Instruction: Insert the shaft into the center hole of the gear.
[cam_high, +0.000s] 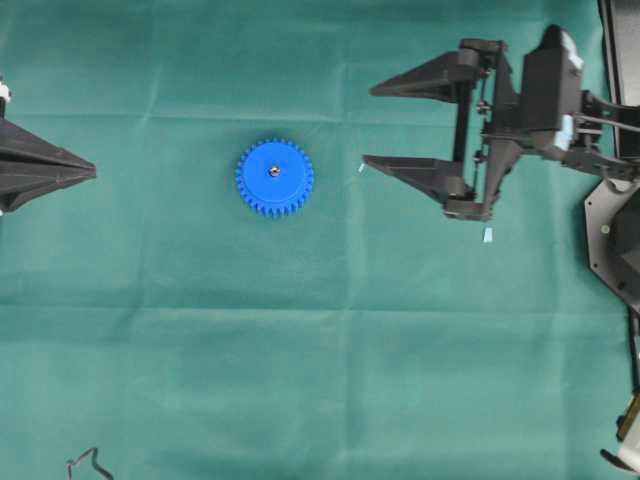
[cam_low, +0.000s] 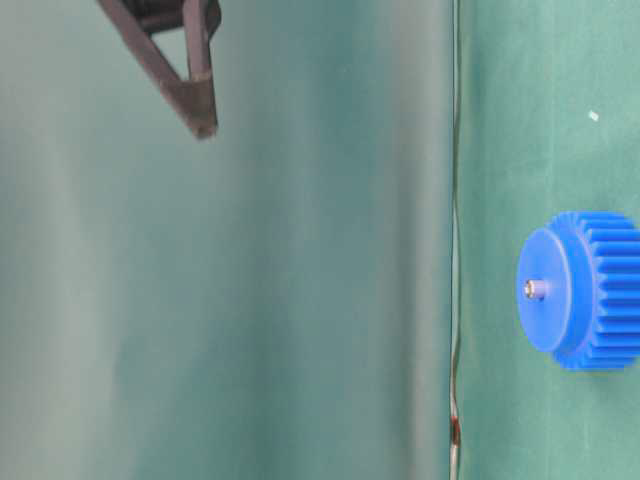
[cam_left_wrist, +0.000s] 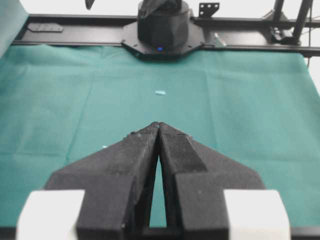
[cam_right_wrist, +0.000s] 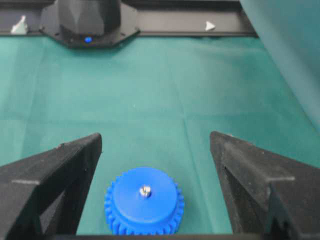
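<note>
The blue gear (cam_high: 274, 178) lies flat on the green cloth, left of centre. The silver shaft (cam_high: 273, 171) stands in its center hole, its tip poking just above the face; the shaft (cam_right_wrist: 145, 190) and gear (cam_right_wrist: 144, 202) also show low in the right wrist view, and the shaft (cam_low: 537, 289) sticks out of the gear (cam_low: 585, 290) in the table-level view. My right gripper (cam_high: 368, 125) hangs open well to the right of the gear, nothing between its fingers (cam_right_wrist: 75, 160). My left gripper (cam_high: 94, 174) is shut and empty at the left edge, its tips (cam_left_wrist: 158, 125) pressed together.
Two small pale scraps lie on the cloth: one (cam_high: 361, 167) by the right gripper's lower finger and one (cam_high: 488, 235) below the right arm. A thin cable end (cam_high: 88, 460) lies at the bottom left. The arm bases (cam_left_wrist: 162, 27) stand at the cloth's ends.
</note>
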